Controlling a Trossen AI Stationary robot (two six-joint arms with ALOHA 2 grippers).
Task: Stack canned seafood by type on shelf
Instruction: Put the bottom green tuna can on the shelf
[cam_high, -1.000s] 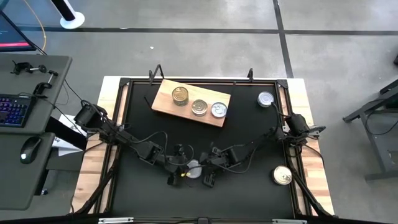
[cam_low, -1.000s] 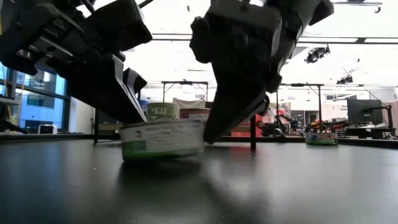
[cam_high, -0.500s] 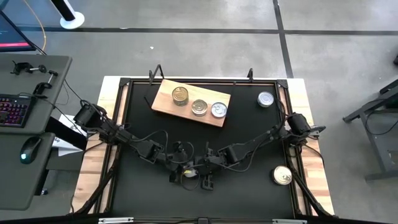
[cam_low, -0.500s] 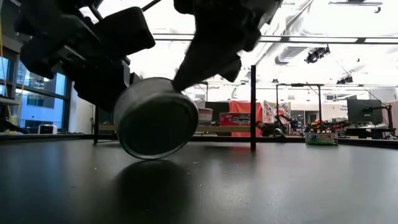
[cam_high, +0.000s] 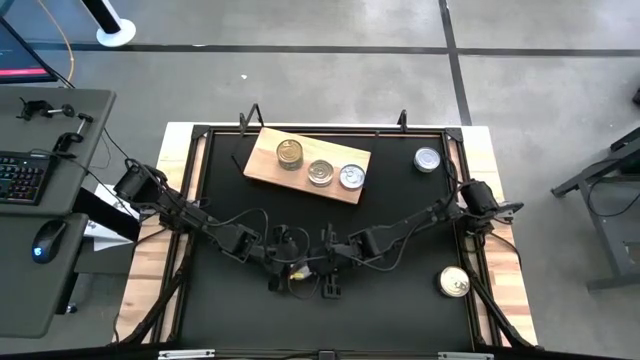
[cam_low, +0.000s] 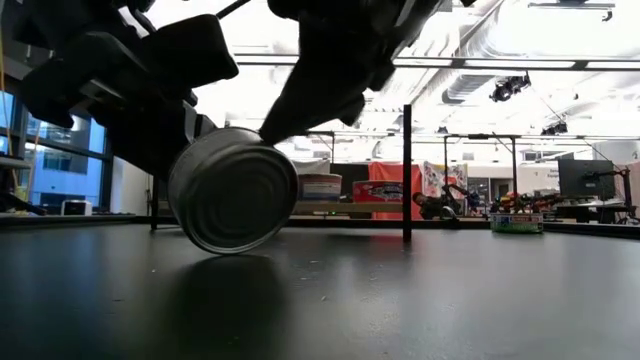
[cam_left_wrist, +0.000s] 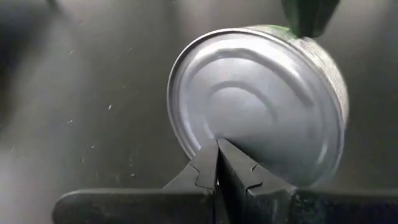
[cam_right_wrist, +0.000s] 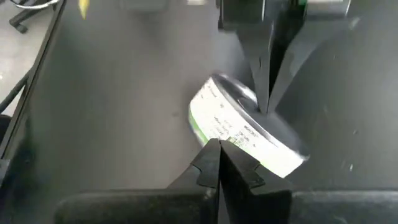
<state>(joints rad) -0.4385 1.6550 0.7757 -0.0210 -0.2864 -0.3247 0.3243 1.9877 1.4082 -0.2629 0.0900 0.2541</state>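
Both grippers are meeting low over the black table (cam_high: 400, 230), at about six o'clock from its centre. The left gripper (cam_left_wrist: 217, 149) is showing its two fingers pressed together with no gap, their tips resting against the flat silver face of a tin (cam_low: 233, 188). That tin is tipped up on its edge, its ribbed round face turned toward the low camera and its lower rim touching the table. The right gripper (cam_right_wrist: 219, 149) is likewise closed finger to finger, its tips touching the tin's green-and-white labelled side, so the tin is sitting pinched between the two closed tips rather than clasped inside either one. In the overhead view the tin itself is hidden under the two wrists. Toward twelve o'clock the wooden shelf (cam_high: 266, 160) is lying slightly skewed, carrying three tins in a row: a gold-topped tin (cam_high: 290, 153), a pale silver-topped tin (cam_high: 320, 172) just beside it, and a silver-topped tin (cam_high: 352, 177) next along. Another silver-topped tin (cam_high: 427, 159) is sitting alone at about two o'clock near the table's corner, and a gold tin (cam_high: 455, 282) is resting at about four o'clock by the right arm's base.
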